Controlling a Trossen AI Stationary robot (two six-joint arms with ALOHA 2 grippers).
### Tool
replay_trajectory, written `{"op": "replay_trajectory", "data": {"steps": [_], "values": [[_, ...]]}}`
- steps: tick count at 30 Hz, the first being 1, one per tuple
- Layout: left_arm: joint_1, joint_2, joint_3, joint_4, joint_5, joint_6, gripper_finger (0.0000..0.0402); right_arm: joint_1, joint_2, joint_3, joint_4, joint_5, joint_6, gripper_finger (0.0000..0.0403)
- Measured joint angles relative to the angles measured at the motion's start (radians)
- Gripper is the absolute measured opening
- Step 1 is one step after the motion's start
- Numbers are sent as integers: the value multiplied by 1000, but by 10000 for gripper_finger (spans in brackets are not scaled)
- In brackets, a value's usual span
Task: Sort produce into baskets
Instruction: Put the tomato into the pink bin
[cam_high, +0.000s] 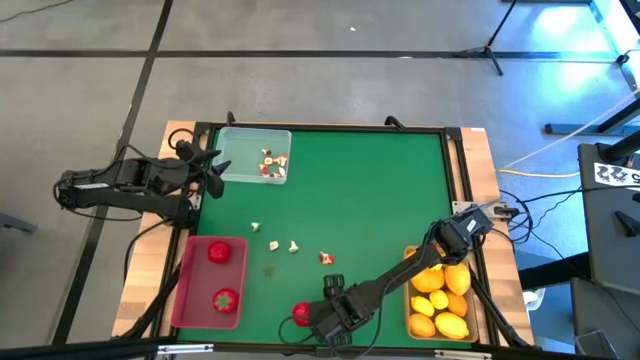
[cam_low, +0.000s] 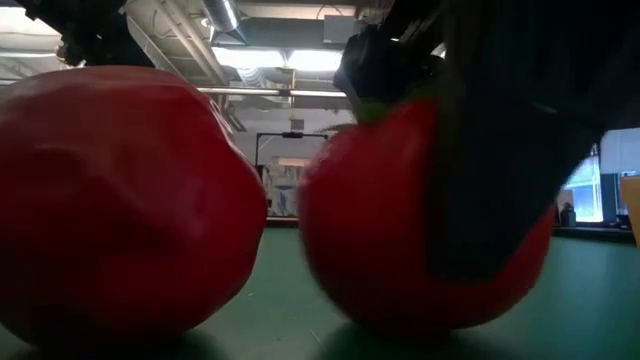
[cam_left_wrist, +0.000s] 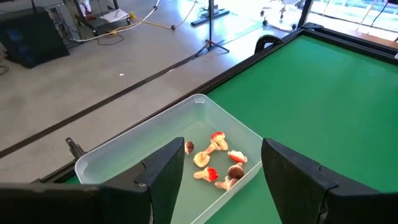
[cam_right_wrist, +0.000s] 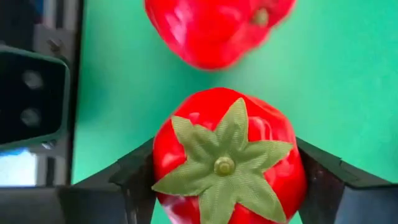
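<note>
The step in hand is picking up a tomato (cam_right_wrist: 227, 155) at the near edge of the green table (cam_high: 370, 190). The right gripper (cam_high: 318, 318) has its jaws on either side of it, seemingly pressing its flanks, with a second tomato (cam_right_wrist: 214, 28) just beside. Next it must lift clear and carry to the red basket (cam_high: 196, 290). The left gripper (cam_left_wrist: 221, 177) waits, jaws apart, over the clear basket (cam_left_wrist: 124, 155).

Grey concrete floor (cam_high: 330, 25) with dark seam lines around the green tabletop (cam_high: 350, 190), wood edge strips either side. Tripod stand (cam_high: 490, 45) at the far side, cables (cam_high: 545, 165) trailing at right. Low view: ceiling strip lights (cam_low: 270, 58), exposed ducting, bright window (cam_low: 580, 190).
</note>
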Motion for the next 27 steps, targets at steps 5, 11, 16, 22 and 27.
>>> {"op": "replay_trajectory", "data": {"steps": [5,11,16,22,27], "values": [[0,0,0,0,0,0,210,-4,-35,-2,-38,72,-23,294],[0,0,0,0,0,3,210,-49,-126,-2,-88,195,-37,288],[0,0,0,0,0,3,210,-124,-174,0,56,270,-111,281],[0,0,0,-1,0,-6,210,-214,-148,0,398,216,-317,290],[0,0,0,0,0,7,210,-283,-109,-1,682,122,-429,286]]}}
